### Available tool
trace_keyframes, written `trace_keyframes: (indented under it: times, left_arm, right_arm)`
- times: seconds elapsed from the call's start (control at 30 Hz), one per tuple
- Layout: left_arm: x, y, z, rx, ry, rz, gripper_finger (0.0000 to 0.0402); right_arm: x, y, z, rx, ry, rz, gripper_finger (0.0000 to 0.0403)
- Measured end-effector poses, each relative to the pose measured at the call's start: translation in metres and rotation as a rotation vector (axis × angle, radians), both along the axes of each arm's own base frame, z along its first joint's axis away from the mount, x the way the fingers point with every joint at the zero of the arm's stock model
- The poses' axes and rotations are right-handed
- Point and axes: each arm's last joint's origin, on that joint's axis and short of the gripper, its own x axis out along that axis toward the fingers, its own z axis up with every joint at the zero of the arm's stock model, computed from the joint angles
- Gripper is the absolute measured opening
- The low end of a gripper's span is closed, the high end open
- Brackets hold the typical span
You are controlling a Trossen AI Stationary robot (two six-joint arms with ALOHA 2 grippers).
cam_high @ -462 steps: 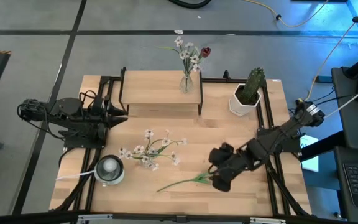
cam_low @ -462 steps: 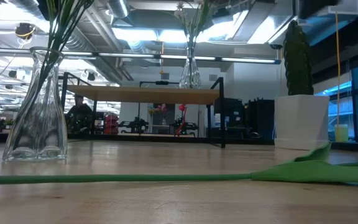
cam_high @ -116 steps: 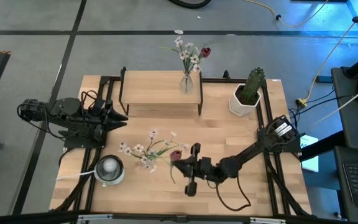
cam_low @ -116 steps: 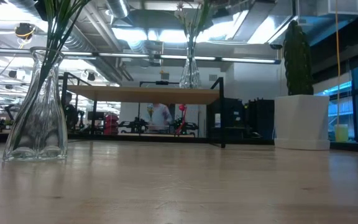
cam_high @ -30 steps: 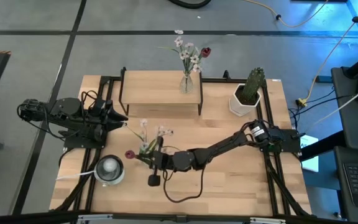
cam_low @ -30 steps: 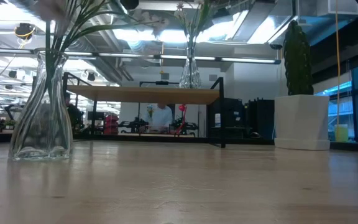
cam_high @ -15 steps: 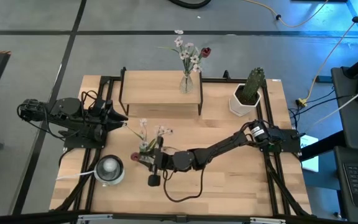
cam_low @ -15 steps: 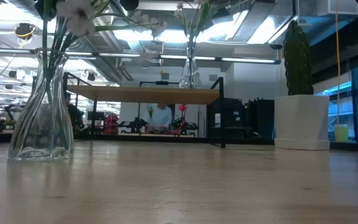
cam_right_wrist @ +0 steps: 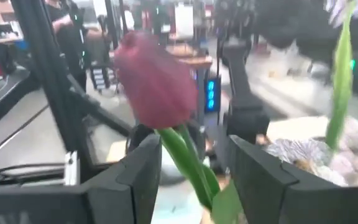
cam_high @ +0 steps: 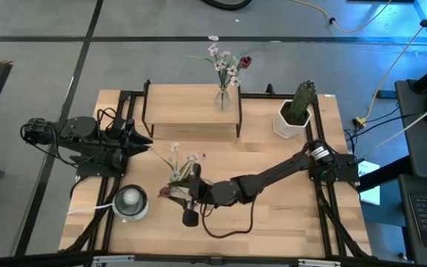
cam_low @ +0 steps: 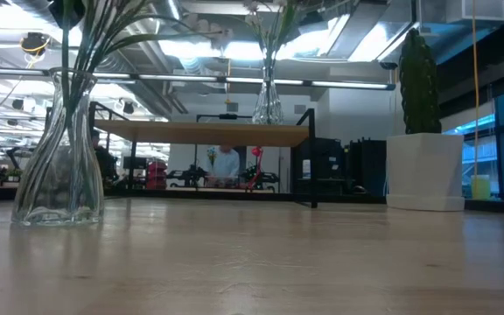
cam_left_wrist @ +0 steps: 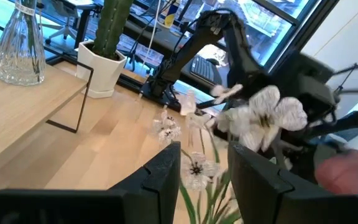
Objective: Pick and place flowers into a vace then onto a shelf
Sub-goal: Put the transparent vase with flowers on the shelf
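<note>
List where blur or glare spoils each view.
Right wrist view: the red bud and background are motion-blurred. Left wrist view: the near white blossoms are soft. Low view: ceiling lights glare behind the near vase. High view: evenly lit, the shelf crisp.

right claw (cam_right_wrist: 191, 174): fingers parted | dark red bud (cam_right_wrist: 154, 87) on green stem between them

I see even overhead light on the table (cam_high: 288, 193), soft shadows. Ceiling fixtures glare in my low view. The red bud (cam_right_wrist: 157, 93) and white blossoms (cam_left_wrist: 263, 118) blur close up.
</note>
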Motion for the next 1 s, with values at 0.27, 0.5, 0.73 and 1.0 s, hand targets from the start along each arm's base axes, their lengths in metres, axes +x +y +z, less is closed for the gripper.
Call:
trace_keyframes:
  times: [0.27,0.5,0.73,1.0]
  left_arm:
    - [0.0,0.0,0.0,0.051,-0.001,-0.006,0.0127]
    - [0.0,0.0,0.0,0.096,-0.002,-0.015,0.0127]
    - [0.0,-0.003,0.0,0.173,-0.01,-0.122,0.0128]
    - [-0.001,-0.006,0.0,0.2,-0.02,-0.216,0.0142]
  right_arm:
    - [-0.028,-0.002,0.027,0.118,0.175,-0.005,0.0185]
    - [-0.051,-0.012,0.062,0.156,0.192,-0.012,0.0185]
    - [-0.083,-0.022,0.073,0.269,0.378,-0.075,0.0185]
    - [-0.121,0.004,0.071,0.381,0.491,-0.155,0.0185]
